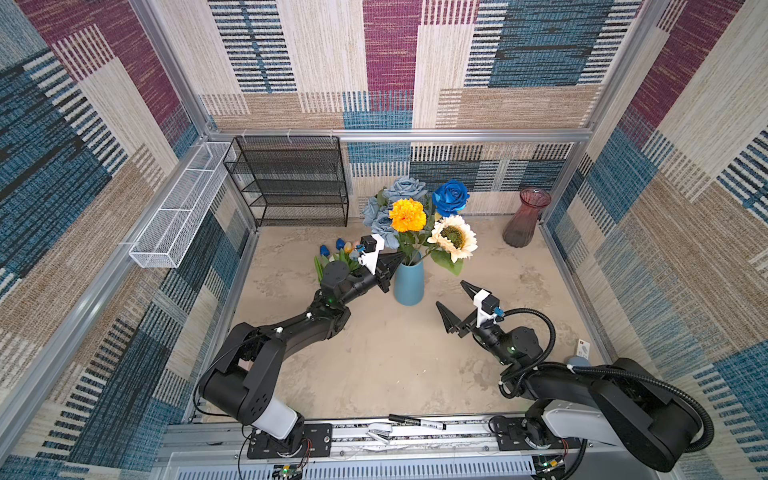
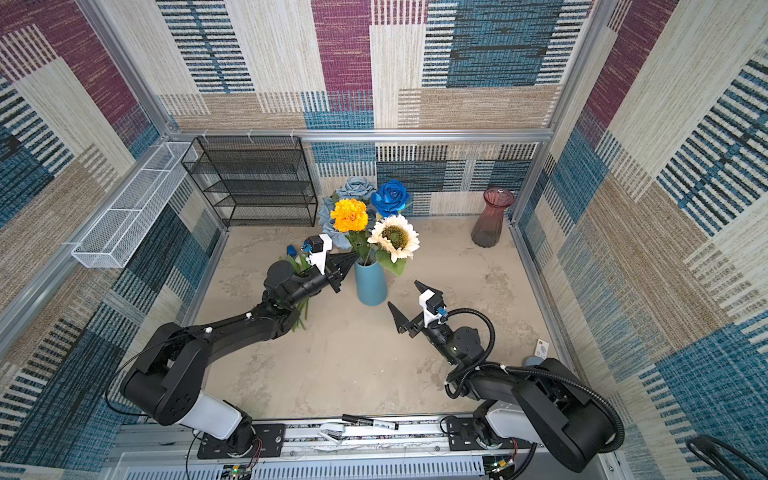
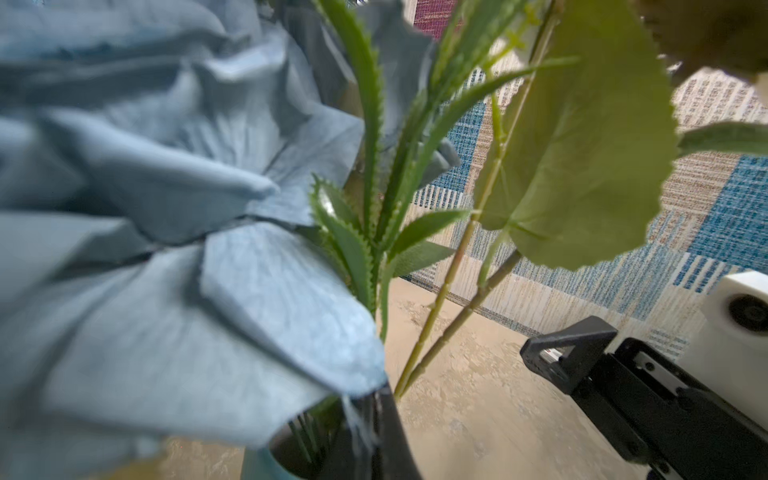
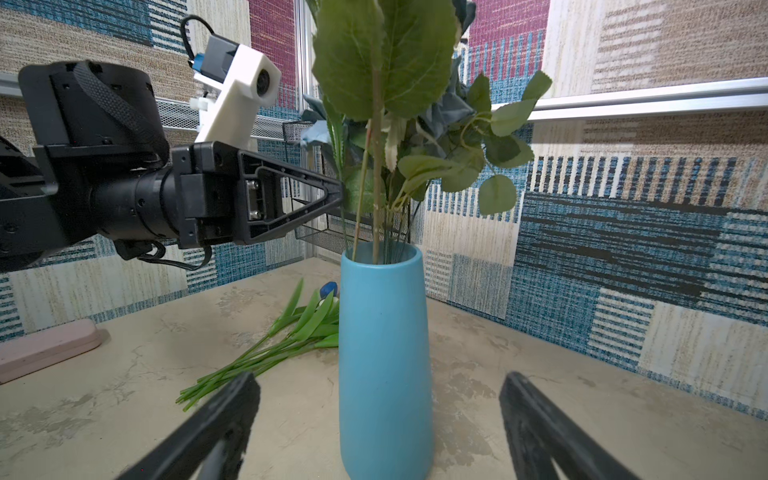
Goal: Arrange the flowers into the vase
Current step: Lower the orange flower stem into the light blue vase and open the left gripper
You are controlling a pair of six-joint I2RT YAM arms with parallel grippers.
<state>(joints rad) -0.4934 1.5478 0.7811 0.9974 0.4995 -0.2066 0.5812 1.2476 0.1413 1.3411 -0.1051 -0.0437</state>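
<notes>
A tall blue vase (image 1: pixel 408 282) (image 4: pixel 384 353) stands mid-table and holds several flowers: dusty-blue roses (image 1: pixel 399 193), a bright blue rose (image 1: pixel 451 197), an orange marigold (image 1: pixel 407 215) and a cream sunflower (image 1: pixel 453 237). A bunch of small tulips (image 1: pixel 338 249) (image 4: pixel 291 332) lies flat on the table left of the vase, partly hidden by my left arm. My left gripper (image 1: pixel 397 262) (image 3: pixel 374 415) is shut, its tip against the stems just above the vase mouth, with rose petals (image 3: pixel 166 208) close to its camera. My right gripper (image 1: pixel 451 294) (image 4: pixel 378 380) is open, facing the vase from the right and short of it.
A dark red glass vase (image 1: pixel 525 218) stands in the back right corner. A black mesh shelf rack (image 1: pixel 291 183) fills the back left, and a white wire basket (image 1: pixel 183 208) hangs on the left wall. A marker pen (image 1: pixel 417 422) lies on the front rail.
</notes>
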